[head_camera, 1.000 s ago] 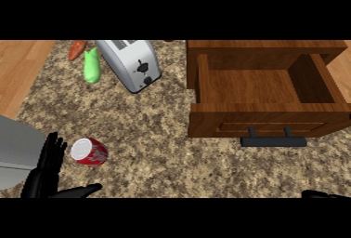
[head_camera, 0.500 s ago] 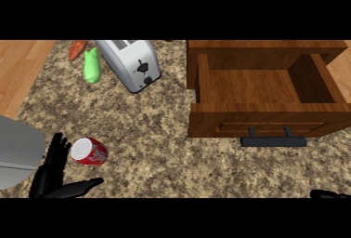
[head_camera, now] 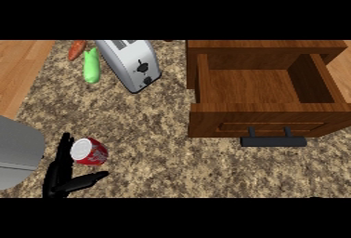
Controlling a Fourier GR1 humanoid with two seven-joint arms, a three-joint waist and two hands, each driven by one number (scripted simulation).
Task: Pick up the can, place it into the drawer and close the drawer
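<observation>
Lower left of the counter (head_camera: pixel 158 144): left hand (head_camera: pixel 59 175) is showing with fingers (head_camera: pixel 63 151) stretched straight up along the can's left side and thumb (head_camera: pixel 89 179) splayed out beneath it. Nothing is being held. The hand is spread wide, bracketing the can (head_camera: pixel 91 151) on two sides (touching it or just beside it, I cannot tell which). Can is standing upright, silver end facing up, well apart from the drawer (head_camera: pixel 264 116). Drawer is standing pulled open at the right, dark handle (head_camera: pixel 274 141) pointing toward the robot. Right hand is not showing.

Risks, as I am judging them:
- An upright can is apt to tip, so fingers closing unevenly could be nudging it rightward out of the hand rather than wrapping it.
- The drawer's front wall is standing between can and compartment, so a low carry could be knocking the can against it.
- The toaster (head_camera: pixel 130 65) is standing far up the counter, seemingly off the carrying path.
</observation>
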